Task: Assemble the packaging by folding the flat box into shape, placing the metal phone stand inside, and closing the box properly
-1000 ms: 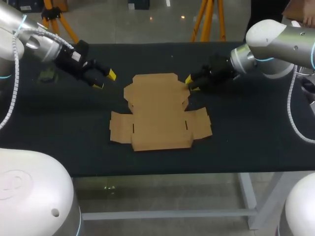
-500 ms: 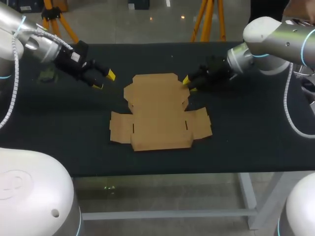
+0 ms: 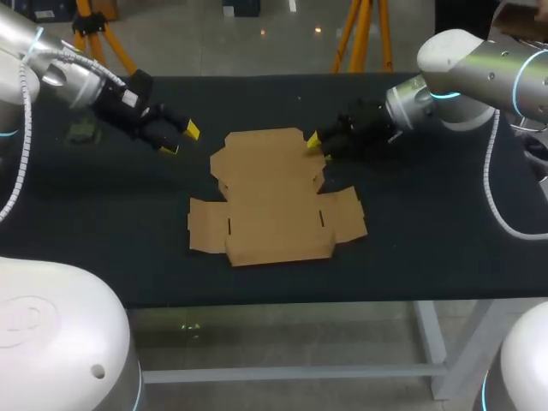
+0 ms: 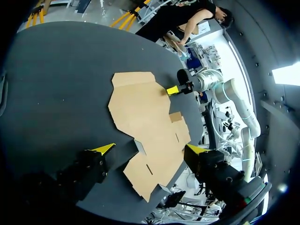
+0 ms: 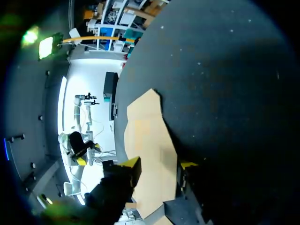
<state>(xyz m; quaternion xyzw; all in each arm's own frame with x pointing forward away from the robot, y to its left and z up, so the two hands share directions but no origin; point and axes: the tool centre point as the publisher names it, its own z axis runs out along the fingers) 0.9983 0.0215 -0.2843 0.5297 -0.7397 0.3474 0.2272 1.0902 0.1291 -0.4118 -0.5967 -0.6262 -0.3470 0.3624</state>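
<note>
Cardboard box blank [image 3: 274, 201], flat and brown, unfolded at centre of black table [image 3: 428, 223]. Left gripper [image 3: 180, 139]: 2 fingers released, hovering near blank's far-left corner, apart from it. Right gripper [image 3: 315, 145]: 2 fingers spread, empty, straddling blank's far-right edge.

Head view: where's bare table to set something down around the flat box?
Free: the strip between the flat box and the front edge of the table, and the wide stretch right of its right flap. Crowded: the box's far right corner, at the fingers of the right gripper; its far left, by the left gripper.
</note>
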